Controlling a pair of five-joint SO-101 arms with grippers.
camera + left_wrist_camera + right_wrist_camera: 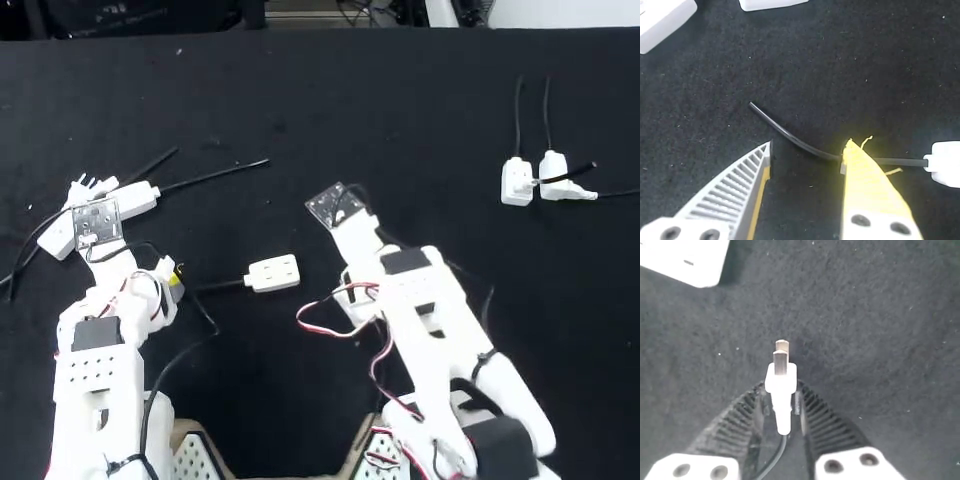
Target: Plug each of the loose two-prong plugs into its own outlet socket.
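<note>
Two hands | right hand (781,388) pinching plug (781,374) | left hand (807,150) spread, perhaps touching cord (782,131)

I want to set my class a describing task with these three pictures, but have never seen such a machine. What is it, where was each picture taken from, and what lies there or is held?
These are two white robot arms side by side at a table with a black cloth. The high view looks down from a fixed camera; the other two come from a camera on each arm's wrist. On the cloth lie white sockets and plugs on black cords: a middle socket, and a far socket with a far plug beside it. The right gripper is shut on a two-prong plug, prongs pointing away. The left gripper is open over a black cord, holding nothing.
</note>
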